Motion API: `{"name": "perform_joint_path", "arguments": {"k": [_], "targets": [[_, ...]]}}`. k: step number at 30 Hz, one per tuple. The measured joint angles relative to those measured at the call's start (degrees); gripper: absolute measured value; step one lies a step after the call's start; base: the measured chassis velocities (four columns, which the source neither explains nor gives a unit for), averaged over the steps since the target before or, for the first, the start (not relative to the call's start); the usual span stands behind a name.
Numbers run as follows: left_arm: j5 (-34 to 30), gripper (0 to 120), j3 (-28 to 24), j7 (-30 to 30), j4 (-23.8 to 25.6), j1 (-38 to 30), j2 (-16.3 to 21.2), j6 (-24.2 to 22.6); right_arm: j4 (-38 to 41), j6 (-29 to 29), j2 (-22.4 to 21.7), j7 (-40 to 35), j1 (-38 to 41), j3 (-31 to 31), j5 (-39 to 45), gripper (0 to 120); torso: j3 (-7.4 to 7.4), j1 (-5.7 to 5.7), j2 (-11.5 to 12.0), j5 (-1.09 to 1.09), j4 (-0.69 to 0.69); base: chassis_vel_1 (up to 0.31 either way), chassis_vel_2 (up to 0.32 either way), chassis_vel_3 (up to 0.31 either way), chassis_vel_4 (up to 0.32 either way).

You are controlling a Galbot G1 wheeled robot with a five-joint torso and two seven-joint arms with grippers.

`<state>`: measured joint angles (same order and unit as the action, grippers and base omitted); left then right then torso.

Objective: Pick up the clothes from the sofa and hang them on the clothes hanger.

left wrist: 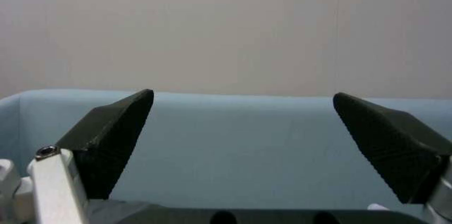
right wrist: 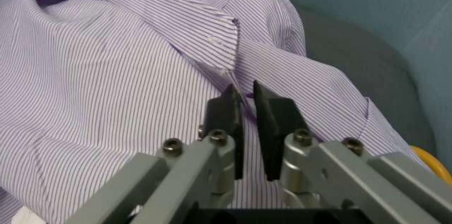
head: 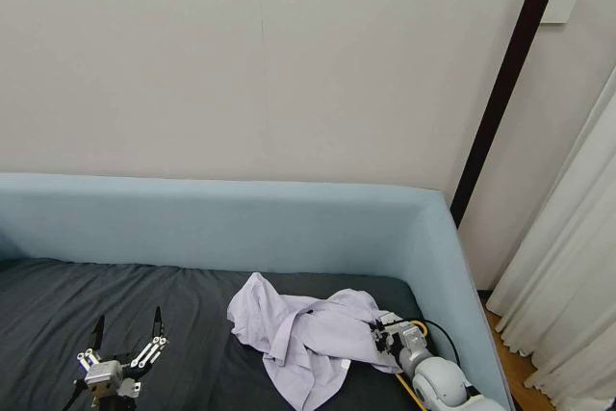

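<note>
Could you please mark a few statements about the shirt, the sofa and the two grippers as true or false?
1. The striped shirt lies crumpled on the sofa. True.
2. The left gripper is shut on the shirt. False: it is open, apart from the shirt.
3. The right gripper pinches a fold of the shirt. True.
4. The shirt hangs over the backrest. False: it lies on the seat.
</note>
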<state>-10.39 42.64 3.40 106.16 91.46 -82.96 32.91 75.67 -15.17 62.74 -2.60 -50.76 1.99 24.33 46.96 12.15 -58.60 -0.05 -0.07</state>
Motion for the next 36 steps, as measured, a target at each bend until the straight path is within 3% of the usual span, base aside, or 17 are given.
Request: {"name": "perform_joint_path", "arguments": {"k": [3,6,10,12,15,16,18,24,28,36], "targets": [[-0.5,100,-0.4,-0.1,-1.7,-0.4,0.6,-0.1,0.0,0.7,0.1,0.0,-0.2,-0.2,0.0,0,0.00,0.00,0.0,0.00,-0.01,0.000,0.000,0.000,0.000],[-4.8,100,-1.2,-2.9,-3.6,-0.5,1.4,0.4,0.1,1.7,0.1,0.0,-0.3,-0.3,0.4,0,0.00,0.00,0.0,0.00,0.00,0.000,0.000,0.000,0.000],[-12.6,100,-3.8,-13.7,-7.9,-1.5,3.9,1.5,0.9,5.0,0.2,-0.4,-0.3,-0.2,2.5,0,0.00,0.00,0.0,0.00,0.00,0.000,0.000,0.000,0.000],[-13.2,100,-4.3,-16.7,-9.5,-2.1,4.6,1.9,1.1,5.6,0.2,-0.7,-0.2,-0.2,2.9,0,0.00,0.00,0.0,0.00,0.01,0.000,0.000,0.000,0.000],[-13.7,100,-6.0,-28.4,-17.3,-5.7,7.0,3.5,2.3,7.7,0.1,-1.8,0.0,-0.3,4.1,0,0.00,0.00,0.0,-0.01,0.00,0.000,0.000,0.000,0.000],[-13.7,100,-6.0,-28.4,-17.3,-5.7,7.0,3.5,2.3,7.7,0.1,-1.8,0.0,-0.3,4.1,0,0.00,0.00,0.0,-0.01,0.00,0.000,0.000,0.000,0.000],[-12.1,100,-7.3,-31.6,-21.9,-8.2,7.7,4.1,3.2,8.5,-0.2,-2.1,-0.3,-0.4,4.5,0,0.00,0.00,0.0,0.00,0.00,0.000,0.000,0.000,0.000],[-6.3,100,-11.3,-31.5,-31.3,-13.6,5.8,4.3,4.9,9.1,-0.4,-2.3,-1.5,-0.7,4.9,0,0.00,0.00,0.0,0.00,-0.01,0.000,0.000,0.000,0.000],[-4.0,100,-13.1,-30.8,-34.9,-15.4,4.1,4.1,5.7,9.0,-0.5,-2.2,-2.0,-0.7,4.9,0,0.00,0.00,0.0,0.00,-0.01,0.000,0.000,0.000,0.000],[-0.7,100,-17.3,-25.1,-38.0,-17.5,3.5,-1.3,7.1,8.7,-0.7,-1.8,-2.5,-0.7,4.9,0,0.00,0.00,0.0,0.01,0.00,0.000,0.000,0.000,0.000]]}}
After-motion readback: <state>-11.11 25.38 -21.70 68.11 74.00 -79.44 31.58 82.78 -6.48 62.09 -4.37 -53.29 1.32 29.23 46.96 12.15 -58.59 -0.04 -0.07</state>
